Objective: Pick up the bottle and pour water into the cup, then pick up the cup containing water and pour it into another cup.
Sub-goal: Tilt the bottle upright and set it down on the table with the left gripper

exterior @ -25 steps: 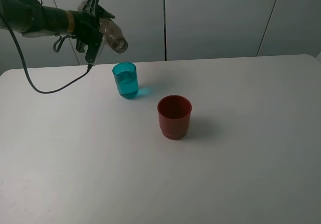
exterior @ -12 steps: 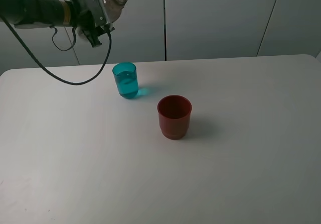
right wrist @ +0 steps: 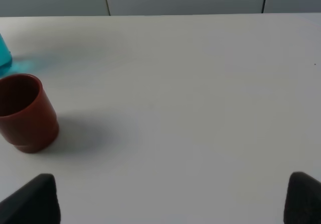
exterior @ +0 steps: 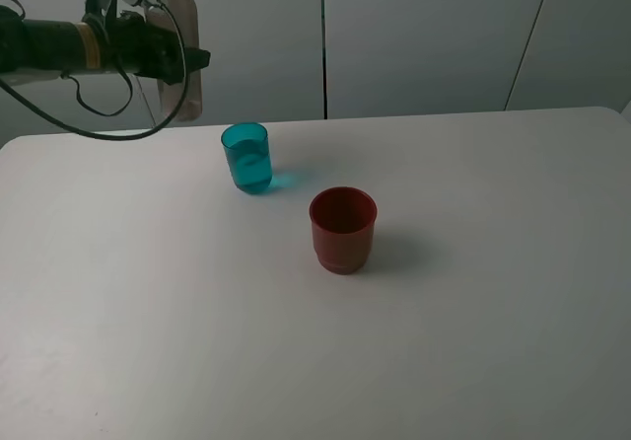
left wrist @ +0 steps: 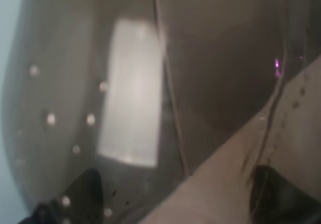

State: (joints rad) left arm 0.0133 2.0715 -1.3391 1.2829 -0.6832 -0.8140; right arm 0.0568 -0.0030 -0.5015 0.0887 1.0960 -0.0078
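Observation:
My left gripper (exterior: 158, 53) is shut on the smoky grey-brown bottle (exterior: 177, 40) and holds it upright in the air at the back left, above the table's far edge. The bottle fills the left wrist view (left wrist: 150, 83), wet with droplets. The teal cup (exterior: 245, 158) stands on the table to the right of the bottle and below it, with water in it. The dark red cup (exterior: 342, 229) stands nearer the front, to the right of the teal one, and shows in the right wrist view (right wrist: 24, 112). My right gripper (right wrist: 168, 204) is open and empty above the table, out of the exterior view.
The white table (exterior: 473, 292) reaches across the whole view, with grey wall panels (exterior: 424, 36) behind it. A black cable (exterior: 118, 132) hangs from the left arm over the table's back left corner. A sliver of the teal cup (right wrist: 4, 56) shows in the right wrist view.
The left gripper has turned the bottle from tipped, mouth down over the teal cup, to upright. It has also drawn it back to the left and slightly up.

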